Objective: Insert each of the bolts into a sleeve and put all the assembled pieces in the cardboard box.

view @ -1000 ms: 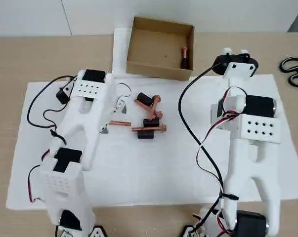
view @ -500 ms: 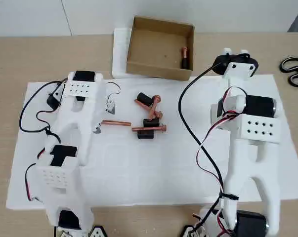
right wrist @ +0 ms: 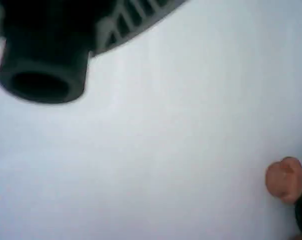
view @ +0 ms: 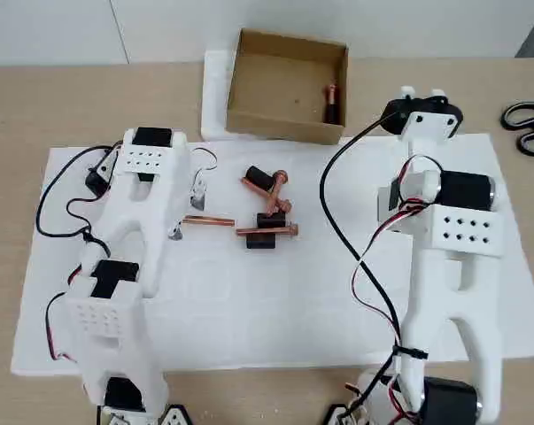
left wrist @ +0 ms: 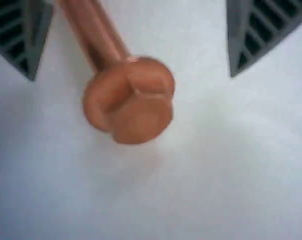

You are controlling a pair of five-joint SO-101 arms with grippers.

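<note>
A loose copper bolt (view: pixel 209 220) lies on the white foam mat (view: pixel 275 310). My left gripper (view: pixel 187 212) stands open over its left end. In the left wrist view the bolt's head (left wrist: pixel 128 100) sits between the two fingertips (left wrist: pixel 28 45) without touching them. My right gripper (right wrist: pixel 50 35) is shut on a black sleeve (right wrist: pixel 43 70), hollow end showing, above the mat. Two more sleeves with bolts (view: pixel 267 232) lie mid-mat. The cardboard box (view: pixel 249 119) at the back holds one assembled piece (view: pixel 331 104).
Scissors (view: pixel 528 124) lie at the far right on the wooden table. A white foam block (view: pixel 215 88) stands beside the box. The right arm (view: pixel 452 239) stands on the mat's right side. A bolt head (right wrist: pixel 285 179) shows in the right wrist view.
My left arm has swung a little to the left, so more of the loose bolt shows beside it. The right arm has kept still.
</note>
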